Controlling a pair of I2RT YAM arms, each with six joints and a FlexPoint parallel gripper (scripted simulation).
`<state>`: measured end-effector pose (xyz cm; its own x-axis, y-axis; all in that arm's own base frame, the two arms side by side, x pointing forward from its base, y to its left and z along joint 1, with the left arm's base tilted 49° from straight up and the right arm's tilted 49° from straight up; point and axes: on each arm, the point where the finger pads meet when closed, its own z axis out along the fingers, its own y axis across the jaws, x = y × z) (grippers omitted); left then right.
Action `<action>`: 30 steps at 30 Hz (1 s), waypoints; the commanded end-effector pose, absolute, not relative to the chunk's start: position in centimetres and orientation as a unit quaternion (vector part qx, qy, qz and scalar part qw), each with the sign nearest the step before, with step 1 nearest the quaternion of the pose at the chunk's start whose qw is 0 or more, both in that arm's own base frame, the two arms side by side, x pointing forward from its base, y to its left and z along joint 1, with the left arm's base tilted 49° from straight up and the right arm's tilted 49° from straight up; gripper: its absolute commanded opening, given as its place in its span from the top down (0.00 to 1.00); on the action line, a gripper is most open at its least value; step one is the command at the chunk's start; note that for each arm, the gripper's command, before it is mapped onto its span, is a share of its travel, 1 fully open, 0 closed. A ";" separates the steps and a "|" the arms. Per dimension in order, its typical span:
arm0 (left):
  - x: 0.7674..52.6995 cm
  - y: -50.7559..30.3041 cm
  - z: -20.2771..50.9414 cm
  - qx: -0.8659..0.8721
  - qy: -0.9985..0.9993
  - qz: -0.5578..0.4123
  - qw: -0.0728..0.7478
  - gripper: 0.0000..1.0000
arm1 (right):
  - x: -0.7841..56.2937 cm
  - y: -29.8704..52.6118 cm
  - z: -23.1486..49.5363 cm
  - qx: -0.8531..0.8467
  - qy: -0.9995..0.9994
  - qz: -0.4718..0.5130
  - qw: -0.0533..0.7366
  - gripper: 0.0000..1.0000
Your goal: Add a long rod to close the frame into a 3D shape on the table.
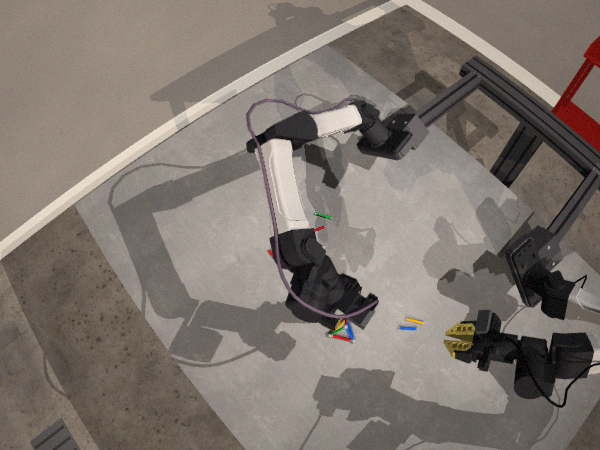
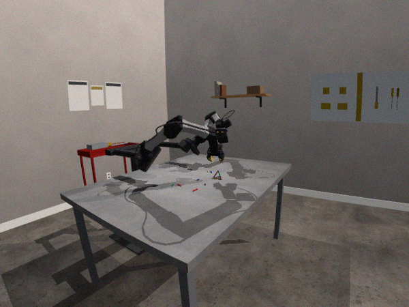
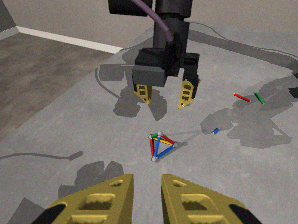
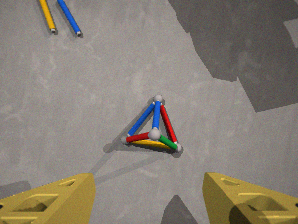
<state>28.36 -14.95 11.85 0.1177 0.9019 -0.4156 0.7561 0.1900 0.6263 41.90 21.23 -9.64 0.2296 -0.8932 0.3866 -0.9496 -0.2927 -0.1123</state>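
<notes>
The frame [image 1: 341,338] [image 2: 219,174] [image 3: 157,146] [image 4: 156,117] stands on the table as a closed four-cornered pyramid of blue, red, yellow and green rods. Three steel balls are at its base and one ball [image 4: 154,133] is on top; each rod end appears to meet a ball. My right gripper [image 3: 163,106] [image 4: 148,180] is open and empty, raised above the frame and clear of it. My left gripper [image 1: 444,338] [image 3: 147,182] is slightly open with nothing between its fingers, well to the side of the frame. The right fingertips are hidden by the arm in the top view.
A loose yellow rod [image 1: 414,320] [image 4: 47,17] and a blue rod [image 1: 407,328] [image 4: 70,19] lie between the frame and my left gripper. A green rod [image 1: 323,216] [image 3: 259,98], red rods [image 1: 270,253] [image 3: 242,98], a short blue rod [image 3: 216,131] and a loose ball [image 2: 204,184] lie elsewhere.
</notes>
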 end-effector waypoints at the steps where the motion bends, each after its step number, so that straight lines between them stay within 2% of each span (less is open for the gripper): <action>1: 25.5 -14.3 12.5 0.623 0.683 0.071 0.374 0.82 | 41.4 23.3 -8.3 0.784 -0.583 0.199 0.072 0.39; 11: 24.6 -14.4 14.3 0.617 0.673 0.071 0.401 0.82 | 41.9 23.8 -7.7 0.784 -0.585 0.200 0.057 0.39; 30: 24.6 -14.3 14.4 0.617 0.673 0.072 0.401 0.82 | 41.8 23.8 -7.7 0.784 -0.584 0.200 0.058 0.39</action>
